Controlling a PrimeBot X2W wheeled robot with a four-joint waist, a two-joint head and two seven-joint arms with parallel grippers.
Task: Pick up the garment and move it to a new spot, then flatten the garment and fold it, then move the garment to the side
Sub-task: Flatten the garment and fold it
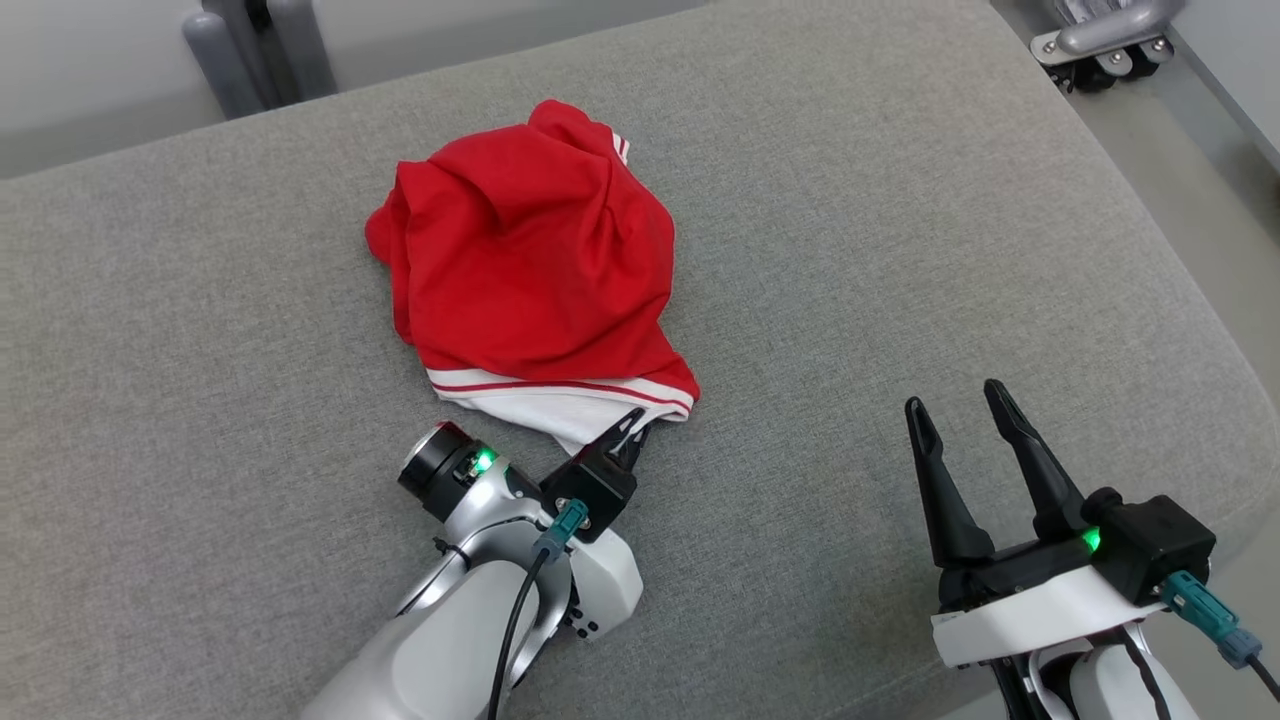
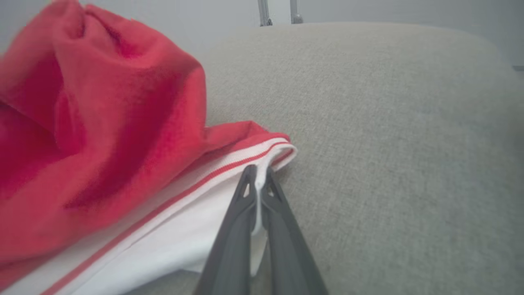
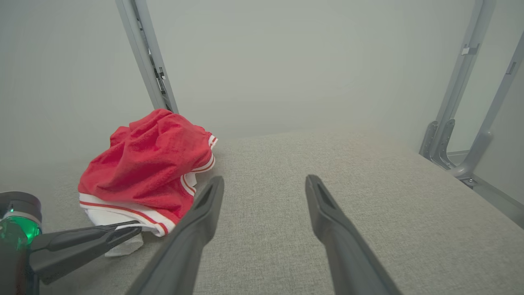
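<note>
The garment is a crumpled red piece with a white band and red stripes, heaped on the grey cushioned surface. My left gripper is shut on the white band at the garment's near right corner; in the left wrist view the two fingers pinch white cloth of the garment between them. My right gripper stands open to the right of the garment, apart from it, nothing between its fingers. From the right wrist view the garment lies at the left, with the left gripper clamped on its edge.
Grey metal frame legs stand beyond the far edge, and a castor base sits at the top right. The surface's right edge curves down close to my right gripper. More frame legs rise at the right.
</note>
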